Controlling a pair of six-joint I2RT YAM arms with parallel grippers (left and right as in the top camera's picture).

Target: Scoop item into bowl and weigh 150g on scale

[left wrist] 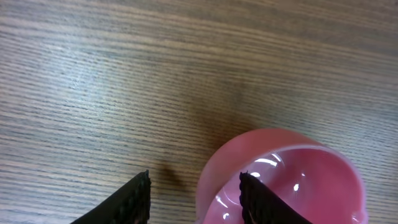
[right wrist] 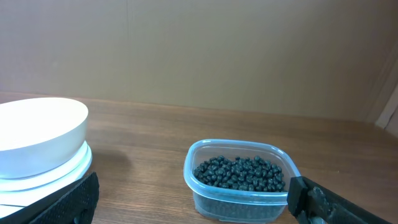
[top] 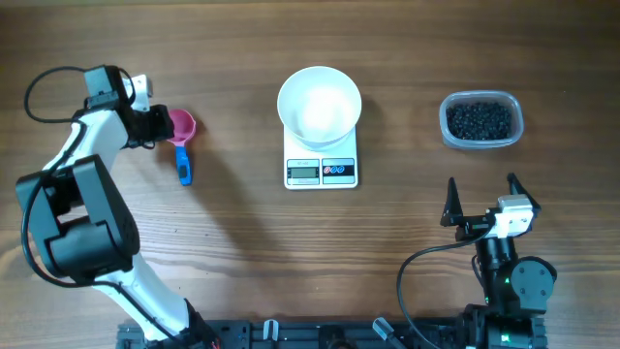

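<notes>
Where the scoop [top: 182, 124] lies: left part of the tabletop [top: 223, 242], pink cup up, blue handle toward the near edge, leaving the cup's wall free to grip.
Left gripper [left wrist: 196, 186]: fingers part-spread astride that wall, one inside, one outside; no pinch visible.
Right gripper [top: 482, 184]: spread wide, empty, by the near edge.
Beans [top: 480, 119]: in the clear tub [top: 449, 121], right side.
Bowl [top: 320, 102]: empty on the scale [top: 321, 172], centre, ready for weighing.
Room: bare wood between scoop, scale and tub; both rims need clearing.
</notes>
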